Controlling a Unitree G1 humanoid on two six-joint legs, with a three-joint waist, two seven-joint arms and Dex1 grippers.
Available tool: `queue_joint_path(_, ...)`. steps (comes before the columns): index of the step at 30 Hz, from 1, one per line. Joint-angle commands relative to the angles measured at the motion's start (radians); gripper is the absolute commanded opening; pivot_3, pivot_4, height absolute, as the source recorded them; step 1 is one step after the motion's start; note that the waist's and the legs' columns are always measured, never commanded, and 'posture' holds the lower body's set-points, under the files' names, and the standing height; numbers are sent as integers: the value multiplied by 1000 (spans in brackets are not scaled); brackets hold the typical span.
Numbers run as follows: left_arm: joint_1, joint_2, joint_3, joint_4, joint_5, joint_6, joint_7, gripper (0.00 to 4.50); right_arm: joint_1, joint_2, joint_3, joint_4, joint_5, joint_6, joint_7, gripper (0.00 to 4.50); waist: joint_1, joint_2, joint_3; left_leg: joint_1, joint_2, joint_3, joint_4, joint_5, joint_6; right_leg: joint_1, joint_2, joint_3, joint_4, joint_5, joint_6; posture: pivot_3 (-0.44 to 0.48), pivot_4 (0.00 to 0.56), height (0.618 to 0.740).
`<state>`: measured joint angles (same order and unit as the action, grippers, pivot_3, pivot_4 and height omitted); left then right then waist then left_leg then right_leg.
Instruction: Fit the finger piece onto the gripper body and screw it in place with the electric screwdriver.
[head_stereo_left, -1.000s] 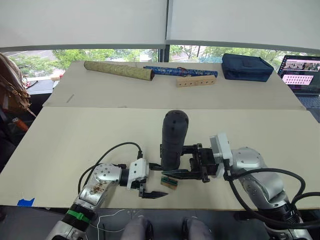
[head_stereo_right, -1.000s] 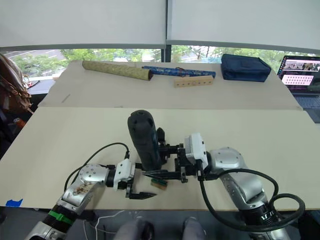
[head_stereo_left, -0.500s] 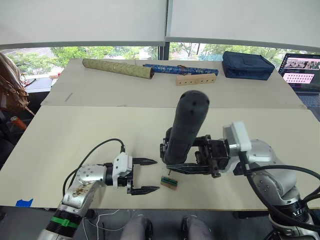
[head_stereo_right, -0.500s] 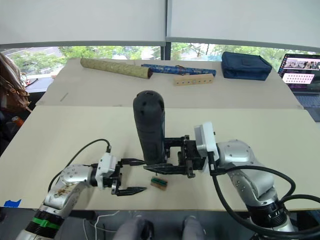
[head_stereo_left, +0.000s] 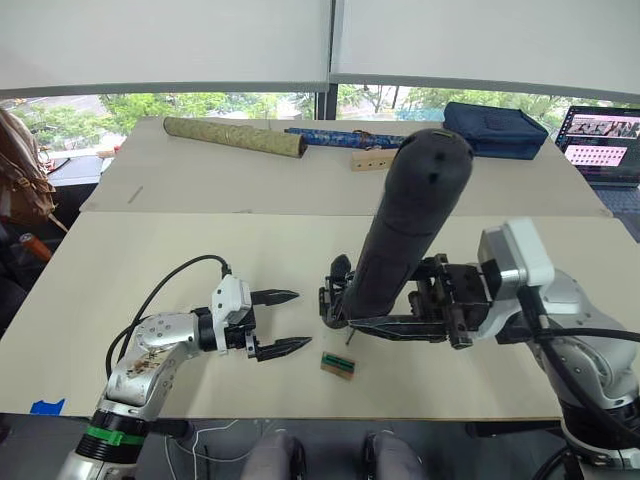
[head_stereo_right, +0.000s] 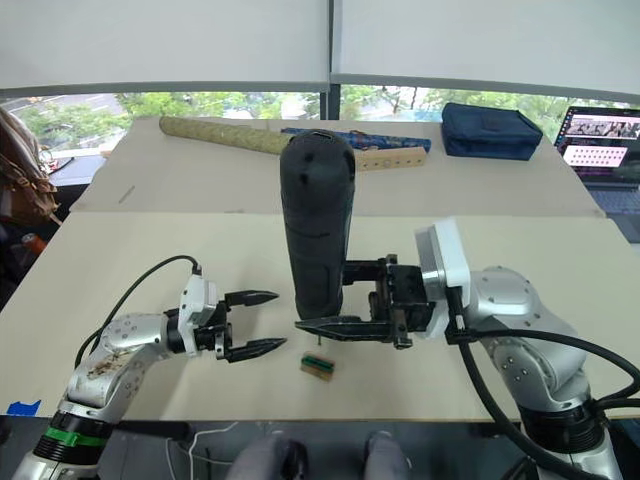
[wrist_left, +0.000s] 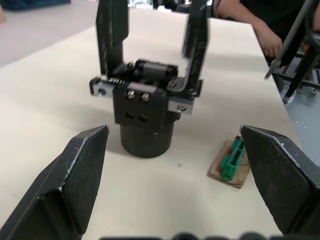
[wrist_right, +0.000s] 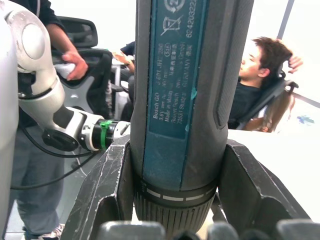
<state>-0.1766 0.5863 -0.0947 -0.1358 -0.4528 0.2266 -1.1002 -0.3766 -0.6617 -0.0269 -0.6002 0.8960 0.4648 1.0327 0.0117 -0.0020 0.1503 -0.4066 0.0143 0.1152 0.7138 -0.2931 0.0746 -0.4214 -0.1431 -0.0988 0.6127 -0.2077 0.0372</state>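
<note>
- Right eye view: right gripper (head_stereo_right: 322, 326) is clamped on the screwdriver (head_stereo_right: 317, 225), which stands upright above the table (head_stereo_right: 120, 270).
- Left gripper (head_stereo_right: 262, 321) has its fingers apart, near the screwdriver's lower end.
- Tan-and-green block (head_stereo_right: 318, 367) lies just beside the bit.

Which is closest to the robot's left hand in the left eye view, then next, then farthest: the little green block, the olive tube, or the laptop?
From the left hand:
1. Little green block, just to its right, on the near table.
2. Olive tube, across on the far table.
3. Laptop, at the far right edge.
</note>
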Motion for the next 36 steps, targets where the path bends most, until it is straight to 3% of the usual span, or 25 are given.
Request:
queue_joint_path(1, -22, -23, -34, 20, 85, -10, 72, 4451, -12, -12, -52, -38, 39, -4, -14, 1939, 0, 0, 0, 0, 0, 0, 0, 0, 0, 0, 0, 0, 0, 0, 0, 0, 150, 740)
queue_joint_path(6, -39, -100, -77, 62, 168, -38, 165, 4451, 5, -18, -64, -44, 34, -7, -35, 1939, 2, 0, 0, 0, 0, 0, 0, 0, 0, 1, 0, 0, 0, 0, 0, 0, 150, 740)
queue_joint_path(21, -138, -268, -174, 231, 278, -132, 204, 4451, 36, -45, -82, -54, 36, -10, -56, 1939, 5, -1, 0, 0, 0, 0, 1, 0, 0, 1, 0, 1, 0, 0, 1, 0, 150, 740)
queue_joint_path(30, -140, -262, -171, 261, 306, -135, 210, 4451, 51, -54, -89, -65, 34, -10, -67, 1939, 2, -1, 0, 0, 0, 0, 1, 0, 0, 1, 0, 1, 1, 1, 1, 0, 150, 740)
queue_joint_path(34, -133, -249, -171, 263, 309, -135, 204, 2621, 53, -57, -90, -64, 33, -13, -69, 1939, 1, -1, 0, 1, 0, 0, 1, 0, 0, 1, 0, 1, 1, 1, 1, 0, 150, 740)
queue_joint_path(35, -132, -244, -174, 266, 311, -139, 198, 2339, 52, -58, -90, -63, 34, -13, -68, 1939, 1, -1, 0, 1, 0, 0, 1, 0, 0, 1, 0, 1, 1, 1, 1, 0, 150, 740)
queue_joint_path(36, -133, -239, -176, 269, 314, -146, 193, 2337, 52, -59, -90, -62, 34, -14, -67, 1939, 0, -1, 0, 1, 0, 0, 1, 0, 0, 1, 0, 1, 1, 0, 1, 0, 150, 740)
